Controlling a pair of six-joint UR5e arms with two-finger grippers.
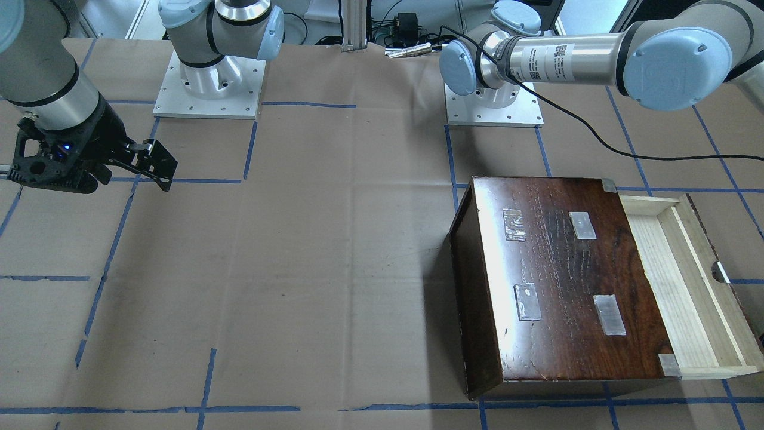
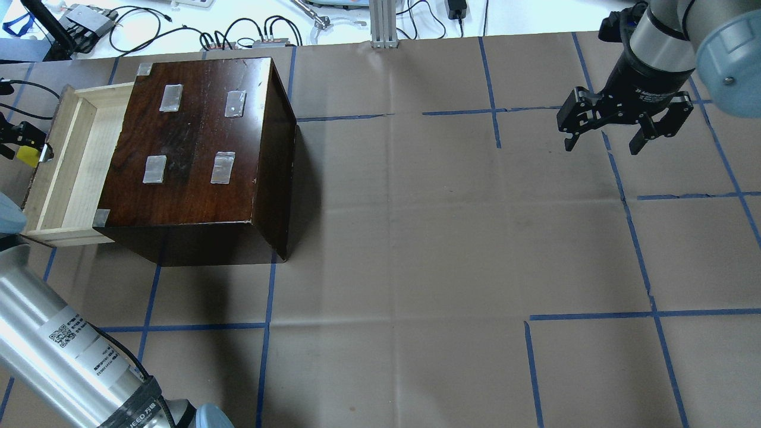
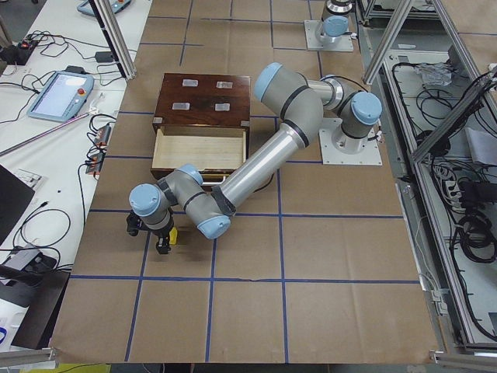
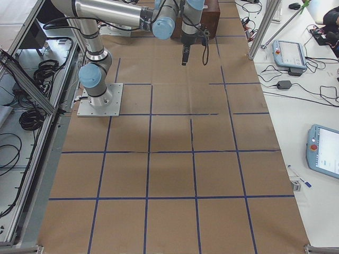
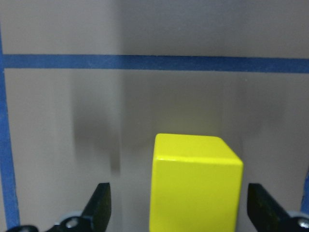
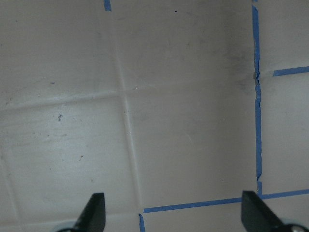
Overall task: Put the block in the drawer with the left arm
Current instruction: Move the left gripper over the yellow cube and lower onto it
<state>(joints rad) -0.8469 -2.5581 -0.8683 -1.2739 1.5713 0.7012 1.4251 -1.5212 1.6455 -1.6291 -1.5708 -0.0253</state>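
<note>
The small yellow block (image 5: 195, 183) stands on the brown paper between the spread fingers of my left gripper (image 5: 181, 215); there is a gap on each side, narrower on the view's right. In the overhead view the block (image 2: 27, 156) lies just outside the notched front of the pulled-out pale wood drawer (image 2: 68, 160), whose tray holds nothing. The left arm (image 3: 256, 167) reaches past the drawer, its gripper (image 3: 161, 242) pointing down over the block (image 3: 172, 235). My right gripper (image 2: 605, 141) is open and empty at the far right, above bare paper (image 6: 176, 145).
The dark-brown cabinet (image 2: 196, 142), with several tape patches on top, stands on the table's left part. Blue tape lines grid the brown paper. Cables and devices lie beyond the far edge (image 2: 238, 35). The left arm's black cable (image 1: 597, 134) trails over the table.
</note>
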